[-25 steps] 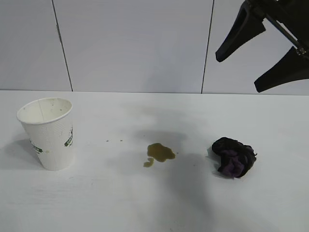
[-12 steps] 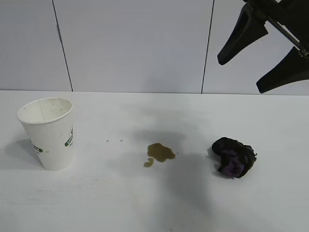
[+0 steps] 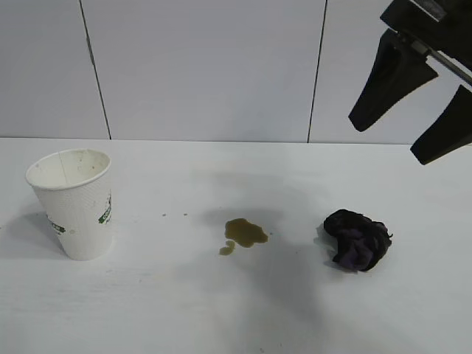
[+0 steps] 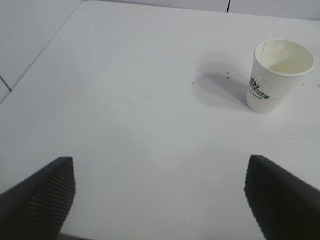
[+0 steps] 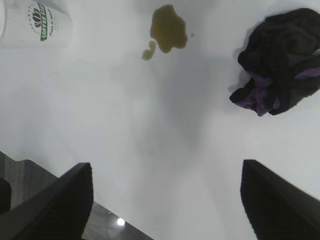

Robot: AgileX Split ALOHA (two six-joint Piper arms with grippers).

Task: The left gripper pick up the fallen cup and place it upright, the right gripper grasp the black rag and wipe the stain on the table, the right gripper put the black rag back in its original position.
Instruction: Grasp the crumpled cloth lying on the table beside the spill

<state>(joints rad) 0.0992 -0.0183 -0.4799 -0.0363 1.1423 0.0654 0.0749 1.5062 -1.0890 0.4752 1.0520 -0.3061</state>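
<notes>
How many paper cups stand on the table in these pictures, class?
1. The cup stands upright at the table's left side in the exterior view, apart from the stain and the black rag. Nothing in view seems to hide another.

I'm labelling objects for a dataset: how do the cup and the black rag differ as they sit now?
The cup is white, rigid and stands upright with its mouth open; the black rag is dark with purple patches, soft and bunched in a low heap. The cup is taller than the rag. Both rest on the table, on opposite sides of the stain, untouched by either gripper.
</notes>
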